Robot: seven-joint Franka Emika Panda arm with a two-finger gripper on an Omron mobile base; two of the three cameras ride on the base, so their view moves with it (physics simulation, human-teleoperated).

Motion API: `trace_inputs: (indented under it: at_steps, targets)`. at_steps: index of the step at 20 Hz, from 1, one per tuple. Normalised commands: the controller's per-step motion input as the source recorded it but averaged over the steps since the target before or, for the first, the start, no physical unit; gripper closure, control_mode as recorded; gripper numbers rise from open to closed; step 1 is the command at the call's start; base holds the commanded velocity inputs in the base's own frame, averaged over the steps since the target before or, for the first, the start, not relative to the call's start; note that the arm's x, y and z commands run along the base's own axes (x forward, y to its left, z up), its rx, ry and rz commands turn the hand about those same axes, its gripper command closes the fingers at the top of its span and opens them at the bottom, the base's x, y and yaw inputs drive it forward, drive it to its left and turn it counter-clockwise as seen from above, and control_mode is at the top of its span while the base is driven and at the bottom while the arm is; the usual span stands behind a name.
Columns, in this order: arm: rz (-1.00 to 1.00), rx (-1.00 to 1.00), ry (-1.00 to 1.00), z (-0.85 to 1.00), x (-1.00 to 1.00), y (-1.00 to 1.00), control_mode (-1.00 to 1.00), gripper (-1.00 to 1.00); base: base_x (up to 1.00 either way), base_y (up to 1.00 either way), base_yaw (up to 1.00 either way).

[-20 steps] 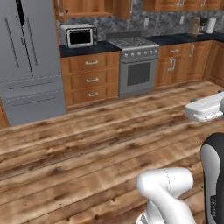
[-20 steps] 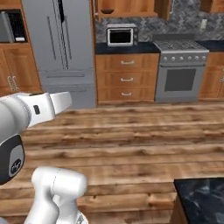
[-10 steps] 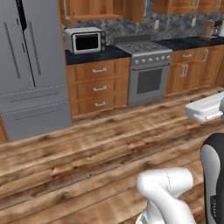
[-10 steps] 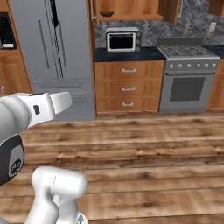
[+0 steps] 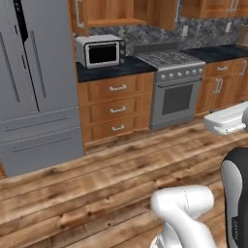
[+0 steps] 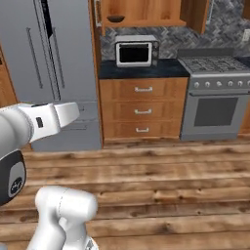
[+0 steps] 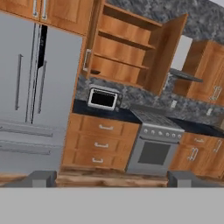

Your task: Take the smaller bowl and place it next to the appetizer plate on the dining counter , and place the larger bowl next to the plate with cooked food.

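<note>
The smaller bowl point(image 6: 115, 18) is a shallow dark shape on the lowest shelf of the open wall cabinet point(image 6: 146, 12) above the microwave. In the hand view that bowl point(image 7: 95, 72) is a tiny dark spot at the left end of the same shelf, far off. My gripper point(image 7: 113, 179) is open, its two fingertips point(image 7: 42, 178) wide apart with nothing between them, facing the cabinets from across the floor. The larger bowl, both plates and the dining counter are out of view.
A grey fridge point(image 5: 34, 82) stands at the left, beside a microwave point(image 5: 100, 51) on a dark counter over wooden drawers point(image 5: 116, 109). A steel stove point(image 5: 177, 89) is to the right. The cabinet door point(image 7: 164, 52) hangs open. Wooden floor point(image 5: 97, 193) lies between me and them.
The whole picture has shifted: the base has driven closer to the fridge and microwave, which look larger and sit further right. The black counter corner has left the right base view. The gripper stays open.
</note>
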Motion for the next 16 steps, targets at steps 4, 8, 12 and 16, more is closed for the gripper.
trace_inputs:
  at_steps: [4,8,12,16]
  targets:
    - [0.0,0.0,0.0,0.0,0.0,0.0,1.0,-1.0,1.0,-0.52,0.1]
    - [0.0,0.0,0.0,0.0,0.0,0.0,1.0,-1.0,1.0,-0.56,0.16]
    - [0.0,0.0,0.0,0.0,0.0,0.0,1.0,-1.0,1.0,-0.52,0.19]
    - [0.0,0.0,0.0,0.0,0.0,0.0,1.0,-1.0,1.0,-0.38,0.2]
